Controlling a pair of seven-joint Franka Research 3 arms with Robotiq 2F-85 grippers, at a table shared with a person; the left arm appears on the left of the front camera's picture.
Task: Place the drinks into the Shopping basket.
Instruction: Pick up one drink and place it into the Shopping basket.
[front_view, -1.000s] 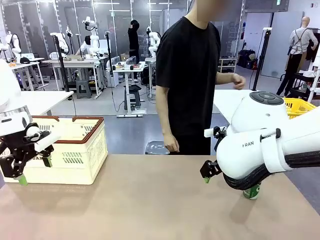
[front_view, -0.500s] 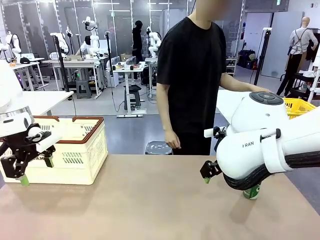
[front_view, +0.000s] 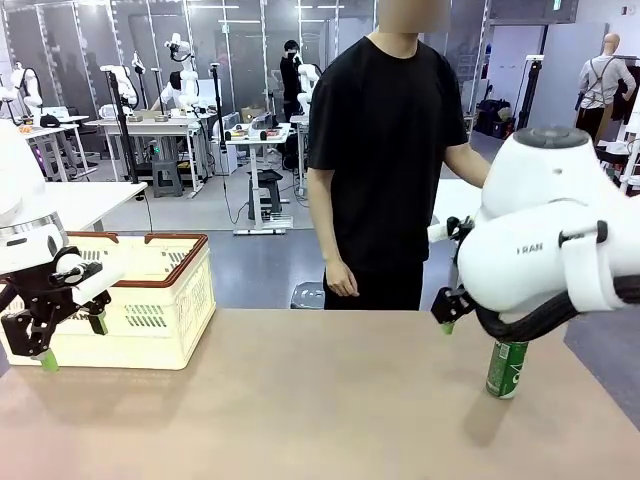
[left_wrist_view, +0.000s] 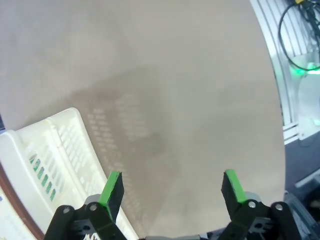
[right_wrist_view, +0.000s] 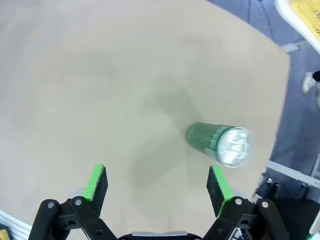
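Note:
One of the drinks, a green can (front_view: 507, 368) with white lettering, stands upright near the table's right side. In the right wrist view the can (right_wrist_view: 220, 142) shows its silver top, above and to the right of my right gripper (right_wrist_view: 158, 179), which hangs open and empty over the table. The cream Shopping basket (front_view: 150, 310) with its brown rim sits at the table's left. My left gripper (front_view: 72, 343) hovers open in front of the basket's left end, holding nothing. In the left wrist view a corner of the basket (left_wrist_view: 45, 160) lies beside my left gripper (left_wrist_view: 173, 182).
A person in a black shirt (front_view: 380, 150) stands at the far edge, one arm reaching behind my right arm. The bulky right arm (front_view: 560, 250) looms over the can. The table's right edge (right_wrist_view: 280, 115) runs close to the can. A yellow mesh basket (right_wrist_view: 305, 10) sits beyond it.
My right arm has lifted and shifted right, uncovering the green can it was partly hiding. The person's arm has stretched out to the right. The left gripper has hardly moved.

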